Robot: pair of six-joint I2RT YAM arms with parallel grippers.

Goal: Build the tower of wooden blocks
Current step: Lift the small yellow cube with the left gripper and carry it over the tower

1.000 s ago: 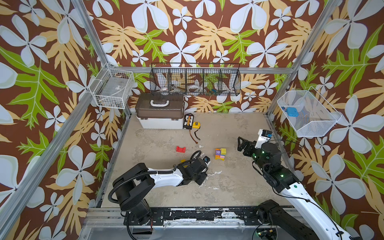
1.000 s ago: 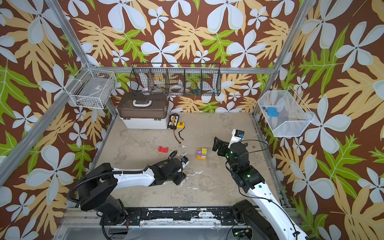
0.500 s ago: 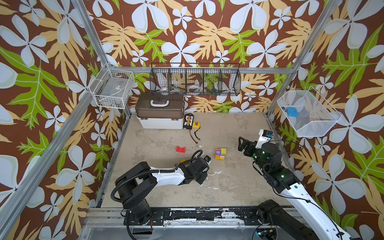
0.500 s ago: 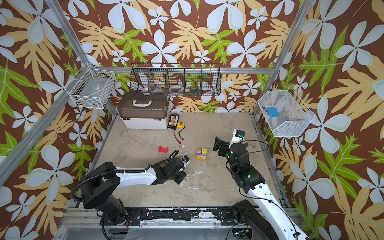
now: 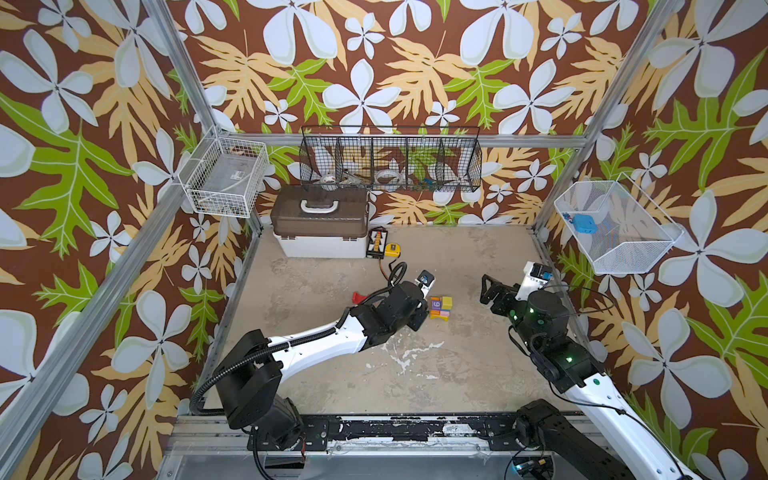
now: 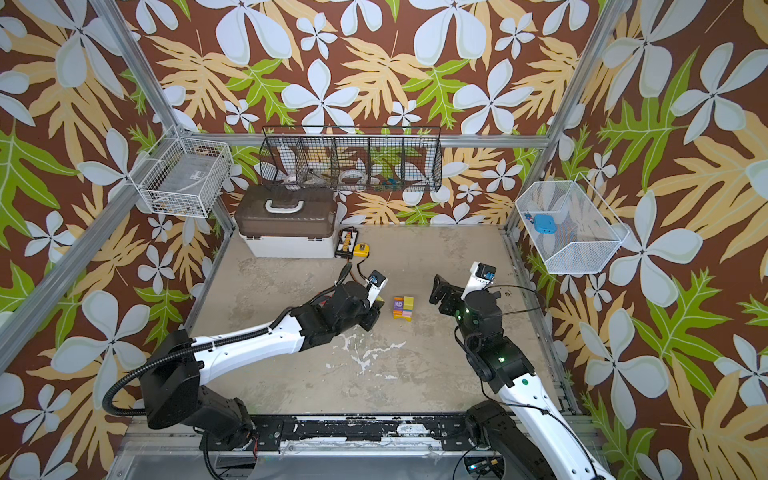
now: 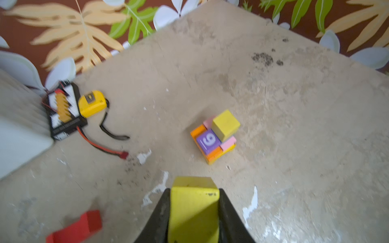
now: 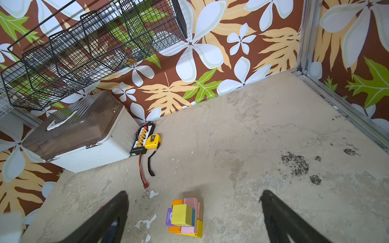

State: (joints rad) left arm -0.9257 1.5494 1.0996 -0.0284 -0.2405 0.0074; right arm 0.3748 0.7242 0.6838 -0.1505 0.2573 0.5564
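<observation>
The tower (image 5: 440,307) (image 6: 403,308) stands mid-floor as a low stack. It has a yellow base, orange and pink bars, a purple "9" cube (image 7: 208,140) and a yellow cube (image 8: 182,214) on top. My left gripper (image 7: 193,190) is shut on a yellow block (image 7: 194,212). In both top views its head (image 5: 415,311) (image 6: 370,313) hovers just left of the tower. A red block (image 7: 75,227) lies on the floor behind it, half hidden by the arm (image 5: 358,296). My right gripper (image 8: 194,193) (image 5: 490,291) is open to the right of the tower, holding nothing.
A white toolbox with a brown lid (image 5: 320,226) sits at the back left. Beside it are a black charger board (image 5: 376,243) with a red lead and a yellow tape measure (image 5: 391,249). Wire baskets hang on the back wall (image 5: 390,160) and both side walls (image 5: 615,228).
The left gripper closed on the yellow block, then rose and moved back and right, close to the tower. The right arm has stayed put, open.
</observation>
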